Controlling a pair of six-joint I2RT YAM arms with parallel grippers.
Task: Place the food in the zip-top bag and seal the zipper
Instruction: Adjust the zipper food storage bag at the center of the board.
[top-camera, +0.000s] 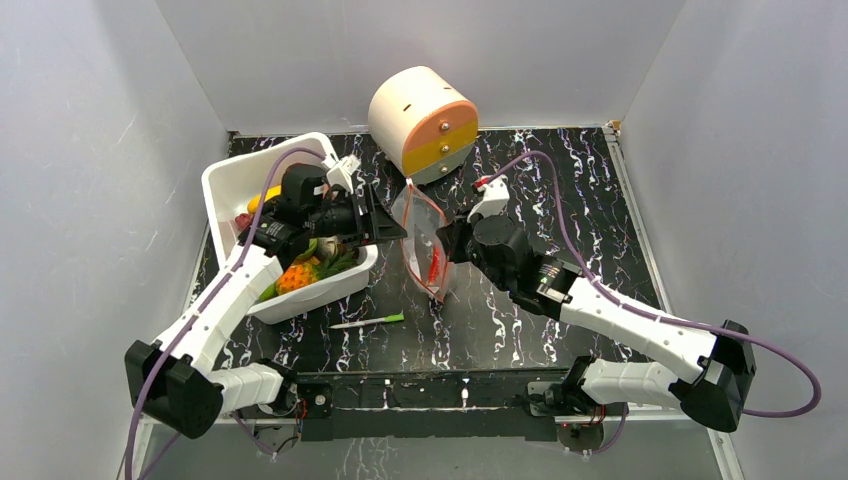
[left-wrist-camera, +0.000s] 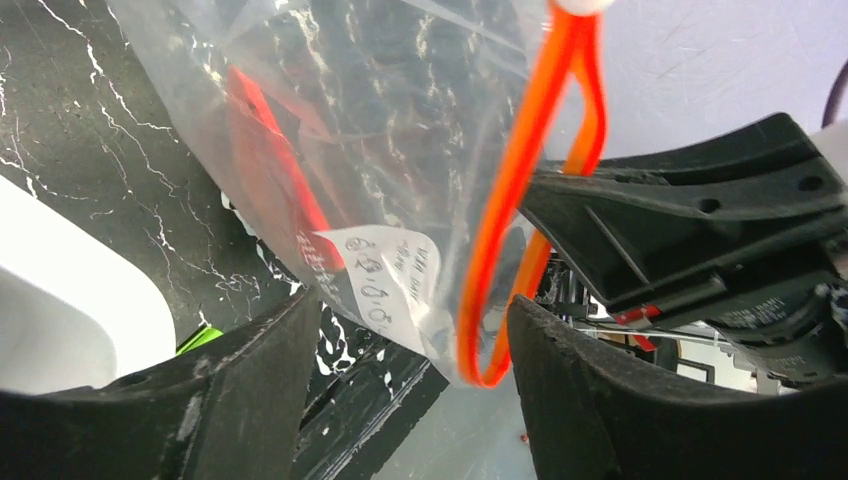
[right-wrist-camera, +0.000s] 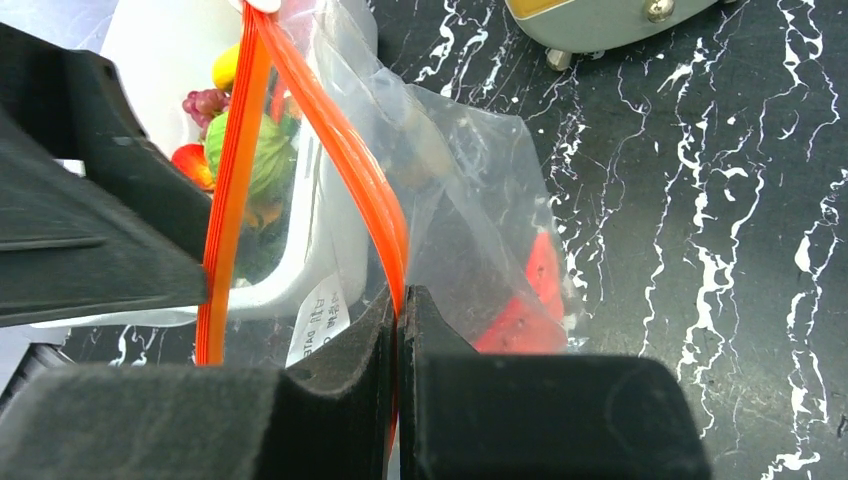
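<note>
The clear zip-top bag (top-camera: 422, 240) stands upright in the middle of the table with its mouth open. A red food piece (right-wrist-camera: 525, 312) lies inside it and also shows in the left wrist view (left-wrist-camera: 268, 165). My right gripper (top-camera: 447, 245) is shut on one side of the orange zipper (right-wrist-camera: 375, 185) at its jaws (right-wrist-camera: 398, 305). My left gripper (top-camera: 388, 226) is open, and its fingers (left-wrist-camera: 250, 370) straddle the bag's other lip and the zipper loop (left-wrist-camera: 515, 200). More food (top-camera: 300, 272) lies in the white bin.
The white bin (top-camera: 222, 187) sits at the left under my left arm, with green, yellow and purple pieces (right-wrist-camera: 255, 155) in it. A round cream drawer unit (top-camera: 422, 120) stands behind the bag. A thin white-and-green stick (top-camera: 368, 322) lies in front.
</note>
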